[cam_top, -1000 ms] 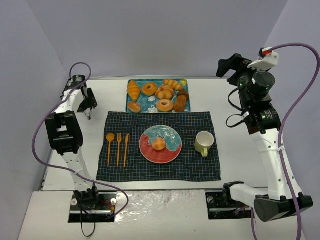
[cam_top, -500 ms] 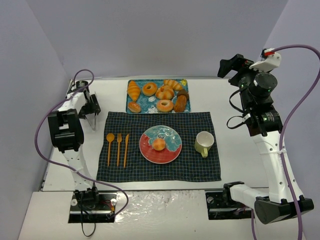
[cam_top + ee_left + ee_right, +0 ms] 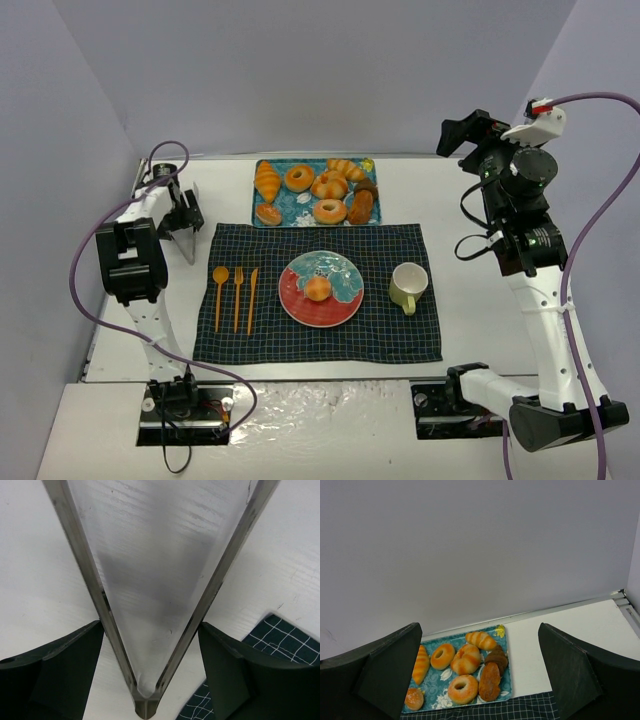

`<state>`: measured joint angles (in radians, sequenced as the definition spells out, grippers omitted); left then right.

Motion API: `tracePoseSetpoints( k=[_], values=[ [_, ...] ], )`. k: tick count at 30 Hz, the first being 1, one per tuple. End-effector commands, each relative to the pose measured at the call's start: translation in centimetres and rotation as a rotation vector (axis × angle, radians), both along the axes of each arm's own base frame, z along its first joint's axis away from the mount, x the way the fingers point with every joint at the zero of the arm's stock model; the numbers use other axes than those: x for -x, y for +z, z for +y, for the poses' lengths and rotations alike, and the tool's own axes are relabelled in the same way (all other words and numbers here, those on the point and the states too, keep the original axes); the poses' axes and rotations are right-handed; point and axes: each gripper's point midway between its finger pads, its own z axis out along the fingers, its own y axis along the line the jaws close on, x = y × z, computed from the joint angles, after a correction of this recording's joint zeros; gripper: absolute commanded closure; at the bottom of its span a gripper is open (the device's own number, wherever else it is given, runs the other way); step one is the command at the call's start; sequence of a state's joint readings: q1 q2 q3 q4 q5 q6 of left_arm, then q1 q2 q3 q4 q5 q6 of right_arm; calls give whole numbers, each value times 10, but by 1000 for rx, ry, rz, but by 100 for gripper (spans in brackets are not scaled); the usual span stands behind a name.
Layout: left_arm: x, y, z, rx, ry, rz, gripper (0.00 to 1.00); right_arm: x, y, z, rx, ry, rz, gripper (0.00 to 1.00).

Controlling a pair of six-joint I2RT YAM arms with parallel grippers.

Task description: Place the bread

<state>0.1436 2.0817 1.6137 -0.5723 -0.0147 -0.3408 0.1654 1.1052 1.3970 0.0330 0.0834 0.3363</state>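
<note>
The bread [image 3: 318, 288], a small round orange-tan bun, lies on the red and blue plate [image 3: 345, 305] in the middle of the checked cloth. My left gripper [image 3: 184, 214] [image 3: 150, 626] hangs over the white table just left of the cloth, and its fingers [image 3: 75, 650] press on the two arms of metal tongs [image 3: 144, 707] [image 3: 187, 243]. The tongs stand spread in a wide V with nothing between their arms. My right gripper [image 3: 458, 133] [image 3: 479, 630] is raised high at the far right, open and empty, facing the pastry tray.
A blue tray [image 3: 288, 215] [image 3: 440, 682] at the back holds ring doughnuts, a croissant and several other pastries. On the checked cloth [image 3: 310, 340] lie an orange spoon, fork and knife [image 3: 237, 297] on the left and a pale green cup [image 3: 408, 286] on the right.
My left gripper has shifted slightly right and toward the cloth, and the tongs in it have spread wider. The bread stays on the plate. The right arm has barely moved.
</note>
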Motion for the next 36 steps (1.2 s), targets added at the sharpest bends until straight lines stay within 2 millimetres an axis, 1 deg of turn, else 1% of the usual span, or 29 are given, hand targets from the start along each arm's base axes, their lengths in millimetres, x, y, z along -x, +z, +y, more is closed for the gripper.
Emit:
tracePoseSetpoints(
  k=[1,6,9,16,18,19,21,23,24,26,27,29,33,35,36],
  values=[
    [-12,40,4,-13,-1,-120,27,9,23,-5,-9,-22,-85,0],
    [-10,44,4,-13,-4,-125,26,9,23,-6,-10,-26,-84,0],
    [-9,51,3,-17,-5,-137,26,8,20,-5,-10,-23,-79,0],
    [-12,94,8,-53,-5,-215,26,9,22,-7,-8,-30,-84,0],
    [-12,112,8,-59,-8,-238,26,9,21,-7,-6,-32,-81,0],
    [-10,118,8,-63,-9,-240,26,9,21,-7,-6,-34,-81,0],
    [-8,135,6,-79,-16,-263,26,9,21,-9,-2,-39,-82,0],
    [-7,161,2,-106,-28,-308,26,9,22,-9,10,-37,-84,0],
    [-6,177,-4,-124,-43,-332,26,10,24,-9,12,-38,-88,0],
    [-1,204,-22,-168,-93,-360,25,12,30,-10,14,-41,-100,0],
    [2,220,-26,-182,-107,-381,25,13,32,-12,12,-50,-105,0],
    [9,249,-53,-185,-171,-431,25,15,39,-11,15,-49,-118,0],
    [32,307,-99,-146,-286,-543,24,15,44,-12,30,-51,-121,0],
    [45,331,-121,-122,-348,-598,23,16,47,-12,31,-51,-124,0],
    [51,339,-129,-116,-371,-616,22,16,48,-11,31,-48,-126,0]
  ],
)
